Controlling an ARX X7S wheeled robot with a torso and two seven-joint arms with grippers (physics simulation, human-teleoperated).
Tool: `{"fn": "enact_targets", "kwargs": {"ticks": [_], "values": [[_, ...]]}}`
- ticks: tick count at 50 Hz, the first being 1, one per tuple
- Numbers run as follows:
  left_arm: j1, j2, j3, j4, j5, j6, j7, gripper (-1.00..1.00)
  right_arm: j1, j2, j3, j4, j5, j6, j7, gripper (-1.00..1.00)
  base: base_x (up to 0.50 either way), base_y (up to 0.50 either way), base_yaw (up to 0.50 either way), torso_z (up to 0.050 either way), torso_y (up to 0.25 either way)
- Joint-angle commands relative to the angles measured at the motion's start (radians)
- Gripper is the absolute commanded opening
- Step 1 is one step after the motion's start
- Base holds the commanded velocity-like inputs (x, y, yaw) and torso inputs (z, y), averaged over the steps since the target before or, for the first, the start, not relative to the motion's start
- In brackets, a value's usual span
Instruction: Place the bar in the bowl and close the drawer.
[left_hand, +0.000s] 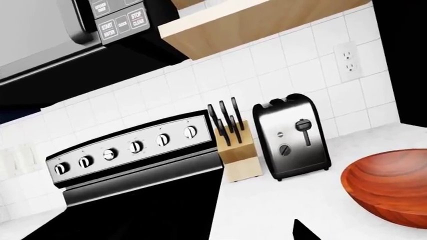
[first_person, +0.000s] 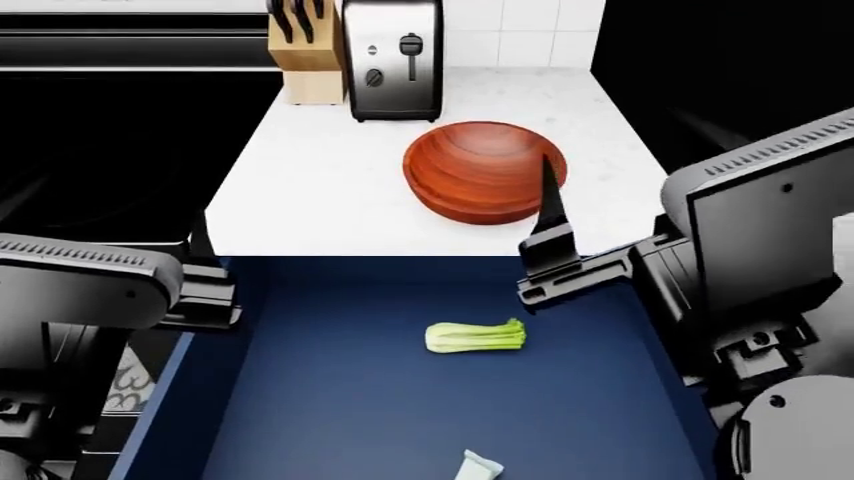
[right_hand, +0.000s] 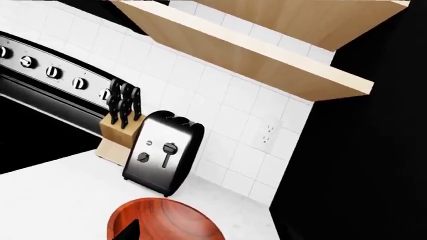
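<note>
The wooden bowl (first_person: 483, 170) stands on the white counter (first_person: 307, 190) behind the open navy drawer (first_person: 334, 400). The bar (first_person: 478, 466), a pale packet, lies on the drawer floor at the head view's bottom edge, partly cut off. My right gripper (first_person: 550, 225) hovers over the drawer's back right edge, close to the bowl's near rim, open and empty. Its fingertip (right_hand: 127, 231) shows against the bowl (right_hand: 173, 222). My left gripper (first_person: 214, 298) is at the drawer's back left corner, open and empty. Its fingertip (left_hand: 303, 232) shows beside the bowl (left_hand: 390, 185).
A green leafy stalk (first_person: 475, 336) lies mid-drawer. A toaster (first_person: 394, 60) and knife block (first_person: 304, 50) stand at the counter's back. A black stove (first_person: 120, 110) lies to the left, and a dark wall to the right. The drawer's front and handle are out of view.
</note>
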Motion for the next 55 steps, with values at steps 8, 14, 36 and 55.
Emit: {"fn": "enact_targets", "kwargs": {"ticks": [8,14,36,55], "values": [[0.010,-0.013,-0.009,0.003,-0.006,0.013,-0.003,1.00,0.249,-0.166,-0.059,0.184,0.141,0.268,-0.224,1.00,0.00,0.00,0.00,0.000,0.000],[0.011,-0.023,-0.018,0.008,-0.017,0.016,-0.010,1.00,0.329,-0.247,-0.116,0.275,0.070,0.334,-0.549,1.00,0.00,0.00,0.00,0.000,0.000],[0.022,-0.062,-0.050,0.033,-0.057,0.033,-0.038,1.00,0.478,-0.371,-0.264,0.405,-0.091,0.371,-1.256,1.00,0.00,0.00,0.00,0.000,0.000],[0.044,-0.086,-0.070,0.045,-0.072,0.059,-0.057,1.00,0.578,-0.509,-0.463,0.645,-0.354,0.291,-1.757,1.00,0.00,0.00,0.00,0.000,0.000]]}}
